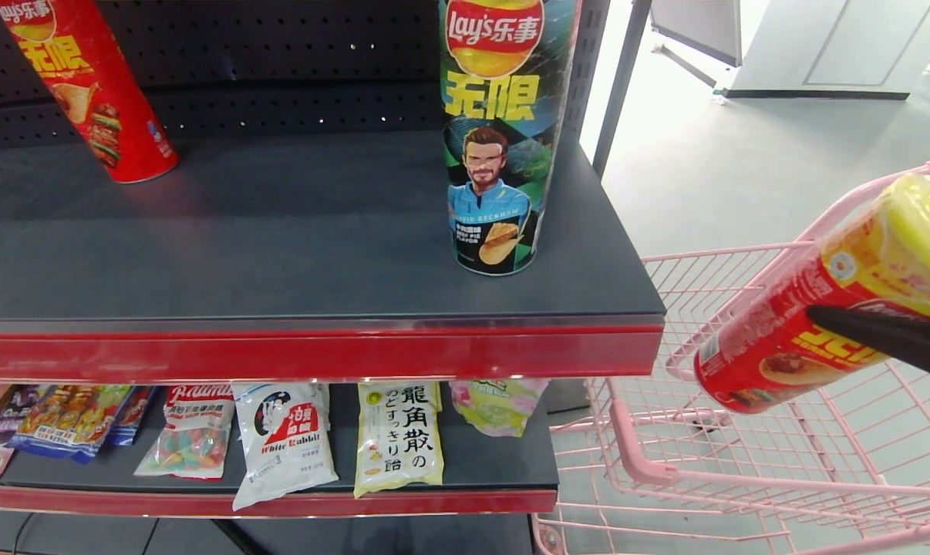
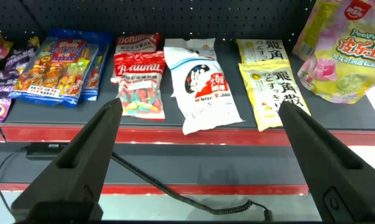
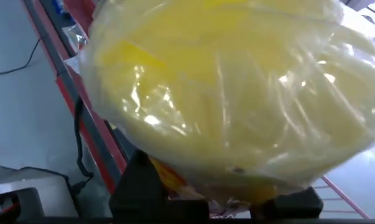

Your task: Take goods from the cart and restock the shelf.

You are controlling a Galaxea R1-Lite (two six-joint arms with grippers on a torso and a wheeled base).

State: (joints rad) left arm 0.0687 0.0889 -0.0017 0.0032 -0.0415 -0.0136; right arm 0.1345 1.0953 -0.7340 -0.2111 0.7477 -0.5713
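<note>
Item 1, the red chip can, is clamped in my right hand. It lies tilted, with its yellow lid, wrapped in clear film, nearest my wrist and its base pointing away and down. Item 2, the pink wire cart, is directly below my hand. Item 3, the shelf, has a dark deck with a red front strip and lies beyond the can's base. On it, a green chip can stands upright at the end nearest my hand, and a second red can stands at the far end.
</note>
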